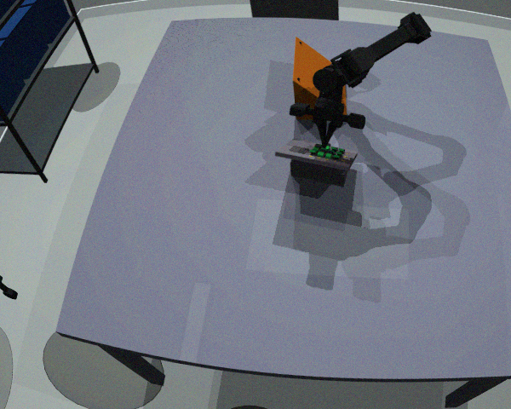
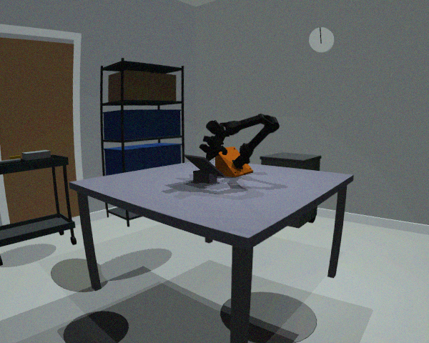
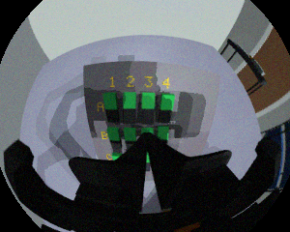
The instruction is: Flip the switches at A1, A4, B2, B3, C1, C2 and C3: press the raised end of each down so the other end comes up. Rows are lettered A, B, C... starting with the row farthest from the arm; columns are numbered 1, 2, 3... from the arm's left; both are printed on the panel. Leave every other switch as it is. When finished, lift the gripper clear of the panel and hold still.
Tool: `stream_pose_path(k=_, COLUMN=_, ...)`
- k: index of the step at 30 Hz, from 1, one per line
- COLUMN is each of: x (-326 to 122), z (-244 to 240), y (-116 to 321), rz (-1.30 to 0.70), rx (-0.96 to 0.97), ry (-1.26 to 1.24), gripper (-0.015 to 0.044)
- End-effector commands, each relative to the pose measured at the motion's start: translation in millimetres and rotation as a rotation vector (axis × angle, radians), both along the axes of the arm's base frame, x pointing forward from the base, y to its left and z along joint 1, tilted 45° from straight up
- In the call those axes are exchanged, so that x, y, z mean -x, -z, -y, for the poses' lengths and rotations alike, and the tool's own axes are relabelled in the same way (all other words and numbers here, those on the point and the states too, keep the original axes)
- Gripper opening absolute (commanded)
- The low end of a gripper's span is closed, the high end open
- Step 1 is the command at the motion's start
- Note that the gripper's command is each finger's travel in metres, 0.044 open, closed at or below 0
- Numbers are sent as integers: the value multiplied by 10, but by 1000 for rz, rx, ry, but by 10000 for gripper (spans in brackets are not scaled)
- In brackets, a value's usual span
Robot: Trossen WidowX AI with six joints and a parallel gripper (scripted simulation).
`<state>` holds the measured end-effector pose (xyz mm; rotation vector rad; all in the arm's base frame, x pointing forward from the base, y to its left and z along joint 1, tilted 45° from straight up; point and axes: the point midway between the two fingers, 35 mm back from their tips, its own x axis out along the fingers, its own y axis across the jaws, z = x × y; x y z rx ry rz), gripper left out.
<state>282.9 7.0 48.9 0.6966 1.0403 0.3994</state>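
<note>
1. Top view: the pale violet tabletop (image 1: 168,246) (image 2: 207,206) (image 3: 53,82) carries the switch panel (image 1: 284,153) (image 2: 196,159) (image 3: 208,92), my landmark, which sits tilted on a dark block (image 1: 317,172) (image 2: 204,177). An orange mount (image 1: 306,66) (image 2: 227,163) stands near the panel, on the arm's side. The black arm (image 1: 379,48) (image 2: 244,123) bends out beyond the mount and back, and the pincer (image 1: 324,144) (image 2: 222,151) (image 3: 147,135) points down at the panel's green switches, its tips closed together. Whether they touch one cannot be told here.

2. Exterior view: behind the panel rise a shelf rack (image 2: 122,84) and a brown door (image 2: 37,111); a round clock (image 2: 321,39) hangs on the wall. The arm arches high above the panel, forearm reaching towards it and wrist bent down. This side view shows the panel's slope, but hides its switches.

3. Wrist view: only here can the panel's lettering be read, columns 1 to 4 and rows A, B and C. The pincer is shut with nothing in it, its tips over column 3 at row B's green, covering part of row C.
</note>
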Motion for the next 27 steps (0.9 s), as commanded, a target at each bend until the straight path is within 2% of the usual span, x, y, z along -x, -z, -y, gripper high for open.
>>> stream_pose_path(k=1, x=0, z=-1, y=12, rz=-6, rx=-1, ry=5, gripper=0)
stream_pose_path(k=27, x=-17, z=-22, y=34, rz=-6, rx=-1, ry=5, gripper=0)
